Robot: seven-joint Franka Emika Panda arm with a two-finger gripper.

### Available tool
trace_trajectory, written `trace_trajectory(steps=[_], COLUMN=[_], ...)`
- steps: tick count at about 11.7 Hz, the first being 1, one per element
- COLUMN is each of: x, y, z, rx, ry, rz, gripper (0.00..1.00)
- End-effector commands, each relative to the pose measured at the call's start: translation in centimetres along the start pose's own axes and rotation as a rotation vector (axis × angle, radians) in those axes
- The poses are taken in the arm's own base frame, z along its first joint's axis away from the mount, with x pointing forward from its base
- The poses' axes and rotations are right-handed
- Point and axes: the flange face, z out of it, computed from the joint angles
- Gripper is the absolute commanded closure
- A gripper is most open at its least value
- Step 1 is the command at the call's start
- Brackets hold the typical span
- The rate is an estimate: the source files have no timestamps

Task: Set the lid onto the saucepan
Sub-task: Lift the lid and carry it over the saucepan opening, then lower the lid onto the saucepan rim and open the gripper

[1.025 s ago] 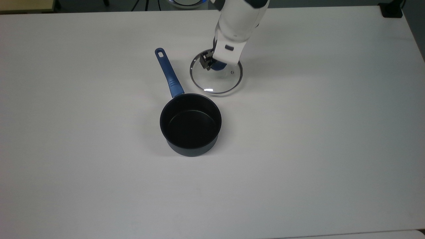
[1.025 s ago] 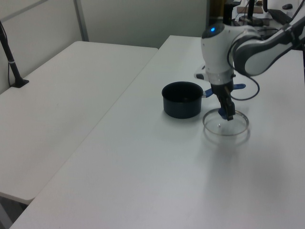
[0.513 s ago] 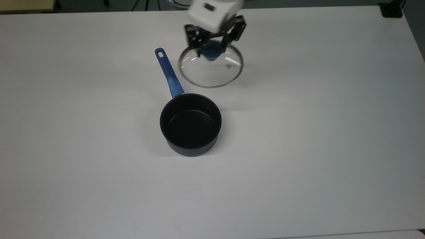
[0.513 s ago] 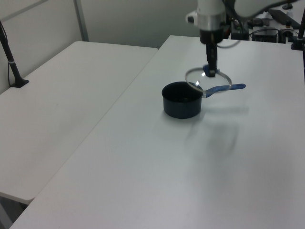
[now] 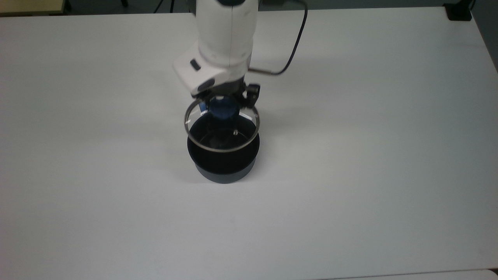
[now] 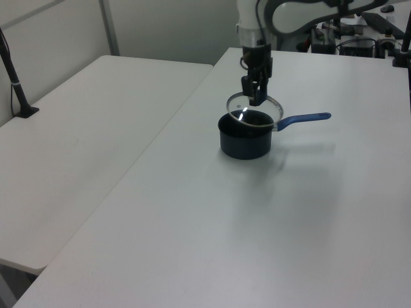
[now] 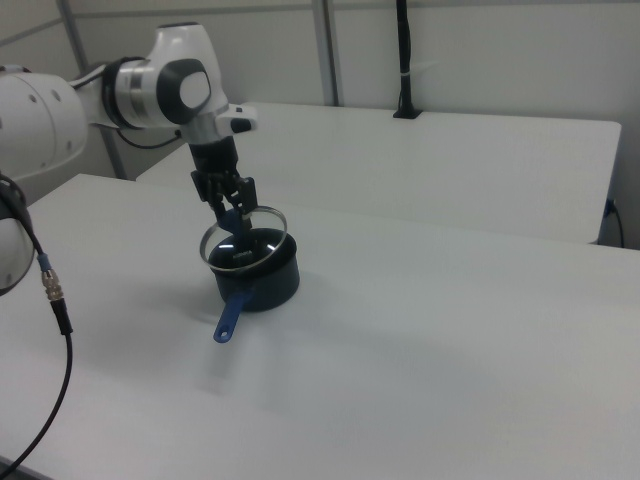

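The lid [image 5: 221, 130] hangs in the air right over the saucepan [image 5: 223, 157], its steel rim sitting a shade toward twelve o'clock of the pan's mouth in the top view, so the pan's six o'clock edge pokes out beneath it. In the left view the lid [image 6: 254, 110] floats just above the saucepan [image 6: 244, 136], not seated on the rim, tilted a little. The gripper [image 5: 225, 105] has its two fingers pinched in on the blue knob [image 5: 222, 109], carrying the lid by it. The pan's black inside is bare, seen straight through the glass. Its long blue handle [image 6: 303, 119] points off to three o'clock in the left view; in the right view it [image 7: 229, 316] runs toward seven o'clock. All of it sits on the white table [image 5: 369, 155]. Half a second back the lid was off at the pan's twelve to one o'clock, clear of the rim; a second ago it lay flat on the table there. The pan hasn't budged.
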Motion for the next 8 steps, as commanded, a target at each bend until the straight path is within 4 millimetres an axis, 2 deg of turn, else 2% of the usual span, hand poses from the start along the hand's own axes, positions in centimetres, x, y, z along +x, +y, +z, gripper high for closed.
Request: trace_trajectory(steps=[1, 4, 8], x=[1.4, 2.3, 2.2], y=[-2.3, -2.9, -3.3], z=[0.9, 1.5, 2.7], rx=[-0.013, 0.014, -0.012], ry=[0.039, 0.090, 0.076], rz=[0.047, 0.119, 0.101], gripper=[0.62, 0.62, 0.59])
